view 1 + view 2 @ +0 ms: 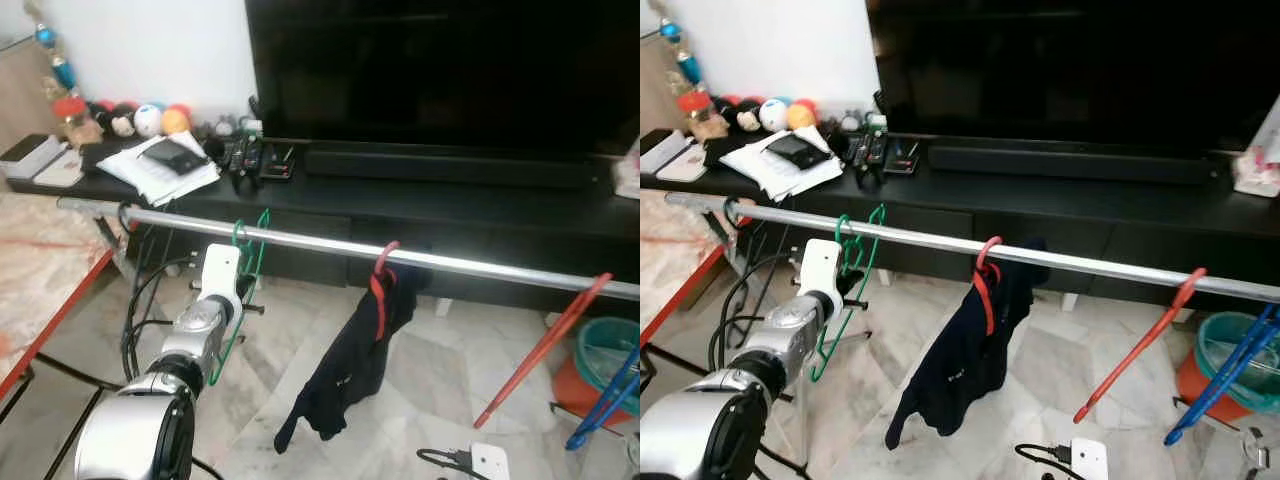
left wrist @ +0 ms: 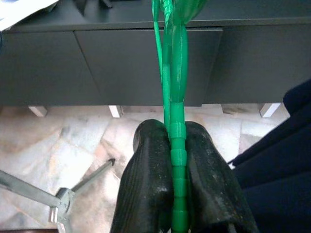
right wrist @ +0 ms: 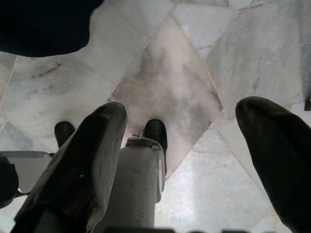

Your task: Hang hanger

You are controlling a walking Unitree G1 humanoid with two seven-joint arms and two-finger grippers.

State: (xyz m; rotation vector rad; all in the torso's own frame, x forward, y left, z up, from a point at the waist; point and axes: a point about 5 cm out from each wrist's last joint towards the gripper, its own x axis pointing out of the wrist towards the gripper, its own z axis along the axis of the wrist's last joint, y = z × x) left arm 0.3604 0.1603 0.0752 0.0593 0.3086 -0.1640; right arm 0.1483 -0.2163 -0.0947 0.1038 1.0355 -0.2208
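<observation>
A green wire hanger (image 1: 250,262) hangs at the left part of a long silver rail (image 1: 330,241), its hook curling over the rail. My left gripper (image 2: 174,145) is shut on the hanger's lower green stem (image 2: 174,87), just below and in front of the rail. My left arm (image 1: 215,295) reaches up to it from the lower left. My right gripper (image 3: 180,116) hangs open over the marble floor, with nothing between its fingers (image 3: 92,145).
A red hanger (image 1: 380,285) with a dark garment (image 1: 350,370) hangs mid-rail. A bare red hanger (image 1: 540,350) and a blue one (image 1: 610,400) hang at the right, above a teal bin (image 1: 610,350). A black TV stand (image 1: 450,205) lies behind, a red-edged table (image 1: 40,270) at left.
</observation>
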